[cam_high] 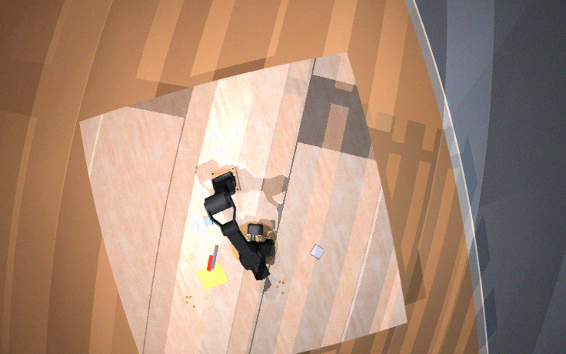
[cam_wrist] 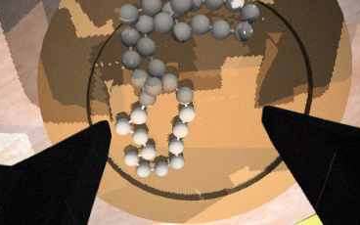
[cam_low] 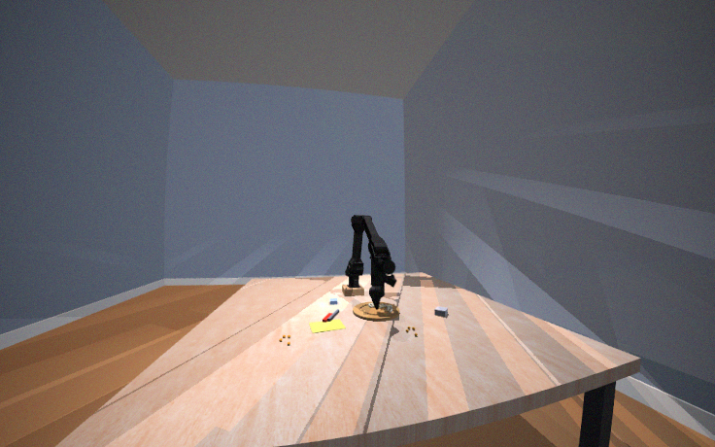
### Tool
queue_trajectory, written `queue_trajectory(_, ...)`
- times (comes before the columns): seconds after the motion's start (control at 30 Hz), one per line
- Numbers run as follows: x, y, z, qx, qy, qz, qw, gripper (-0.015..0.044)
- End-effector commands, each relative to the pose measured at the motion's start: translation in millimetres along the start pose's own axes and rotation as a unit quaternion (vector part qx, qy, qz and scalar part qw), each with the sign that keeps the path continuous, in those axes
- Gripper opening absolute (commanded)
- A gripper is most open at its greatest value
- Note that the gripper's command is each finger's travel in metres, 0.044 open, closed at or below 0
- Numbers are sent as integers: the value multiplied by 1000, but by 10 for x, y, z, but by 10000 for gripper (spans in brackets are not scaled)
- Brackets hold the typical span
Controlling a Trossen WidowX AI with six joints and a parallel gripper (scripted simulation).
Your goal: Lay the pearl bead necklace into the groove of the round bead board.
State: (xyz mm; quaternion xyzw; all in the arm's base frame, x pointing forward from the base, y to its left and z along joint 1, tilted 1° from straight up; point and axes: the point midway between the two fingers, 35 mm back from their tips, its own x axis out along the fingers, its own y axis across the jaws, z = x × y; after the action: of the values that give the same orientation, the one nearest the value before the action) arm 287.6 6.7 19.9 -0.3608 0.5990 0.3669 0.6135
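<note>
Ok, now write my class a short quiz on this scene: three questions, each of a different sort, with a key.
1. True or false: the tool is open.
2. Multiple choice: what does the yellow note touch or lie right beside?
a) the arm's base
b) the red-and-grey pen
c) the board
3. Fill in: the necklace lies bunched on the board, not yet following its round ____.

Key: 1 true; 2 b; 3 groove
</note>
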Motion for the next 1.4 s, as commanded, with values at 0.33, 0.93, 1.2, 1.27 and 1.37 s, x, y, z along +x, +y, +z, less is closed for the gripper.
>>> queue_trajectory(0.33, 0, 4, -1, -2, 0, 2, 1000, 440)
queue_trajectory(0.93, -263, 29, -67, 146, 1, 2, 989, 309)
queue_trajectory(1.2, -315, 37, -82, 175, 1, 2, 985, 120)
queue_trajectory(1.27, -274, 36, -81, 175, 1, 2, 985, 120)
queue_trajectory(1.37, -167, 37, -82, 175, 1, 2, 985, 120)
